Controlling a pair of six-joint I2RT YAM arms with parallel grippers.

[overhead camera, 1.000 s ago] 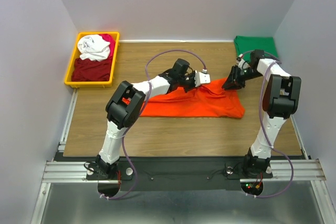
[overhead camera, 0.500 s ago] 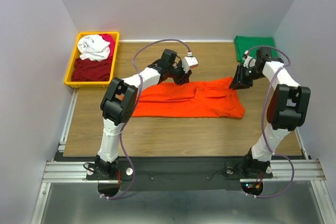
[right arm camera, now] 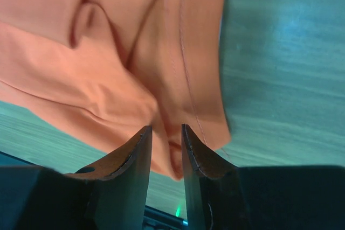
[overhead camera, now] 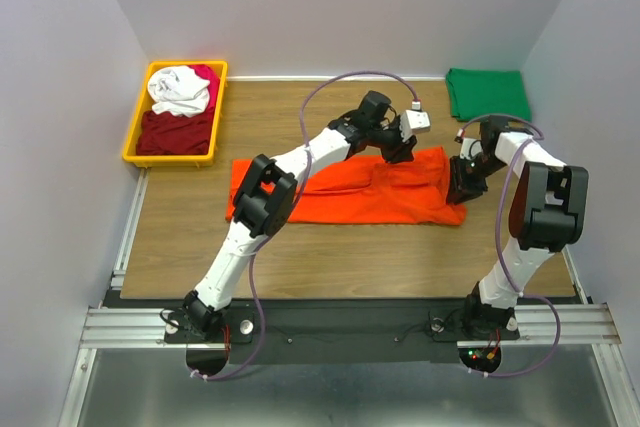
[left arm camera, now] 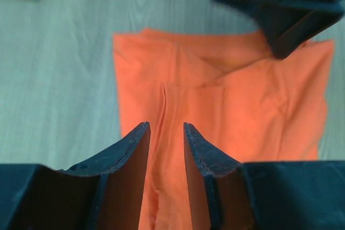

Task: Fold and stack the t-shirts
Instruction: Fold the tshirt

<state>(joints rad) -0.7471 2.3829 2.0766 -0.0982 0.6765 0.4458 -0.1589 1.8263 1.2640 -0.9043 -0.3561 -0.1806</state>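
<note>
The orange t-shirt (overhead camera: 350, 192) lies flat mid-tabletop (overhead camera: 300, 257). The left hand (left arm camera: 166, 138) hovers over its 12 o'clock edge, jaws narrowly apart, holding nothing. The right hand (right arm camera: 166, 143), at its 3 o'clock edge, has narrow jaws around a fold.

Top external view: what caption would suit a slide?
Two arms reach over an orange t-shirt spread on the table.

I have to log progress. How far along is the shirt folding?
Done: a green shirt lies folded at the far right corner. In hand: the orange shirt is partly folded, with the left hand and right hand at its right end. Left: the shirts in the yellow bin.
</note>
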